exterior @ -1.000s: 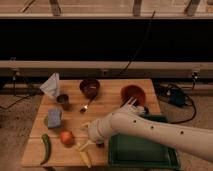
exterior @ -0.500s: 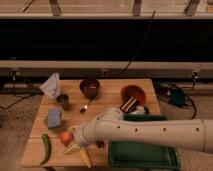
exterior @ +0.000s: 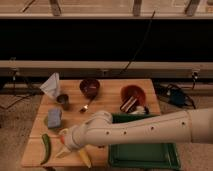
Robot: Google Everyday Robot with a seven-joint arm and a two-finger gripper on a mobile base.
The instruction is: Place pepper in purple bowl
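table (exterior: 112,98): light wooden top, with everything below resting on it or hanging above it.
pepper (exterior: 46,148): slim, green and slightly curved, lying bare on the wood at the front left corner. its length runs front to back. it is well apart from the purple bowl and not in it.
white bag (exterior: 51,85): crumpled and pale, standing at the back left corner.
blue-grey block (exterior: 54,118): sits on the left side, between the white bag and the pepper.
grey cup (exterior: 63,101): small and upright, just right of the white bag and behind the block.
gripper (exterior: 66,144): at the tip of the white arm, low over the front left of the table, just right of the pepper with a strip of wood between them. it is partly open, and it holds nothing that can be made out.
orange-red fruit (exterior: 62,133): only a sliver shows at the upper edge of the gripper.
yellow corn-like piece (exterior: 83,158): pokes out below the arm at the front edge.
spoon (exterior: 86,106): lies in front of the purple bowl.
purple bowl (exterior: 90,87): dark maroon, upright at the back centre.
arm (exterior: 145,131): thick and white, reaching in from the right across the tray.
orange-red bowl (exterior: 133,93): back right, with a dark striped item just in front of it.
green tray (exterior: 150,154): front right, partly covered by the arm.
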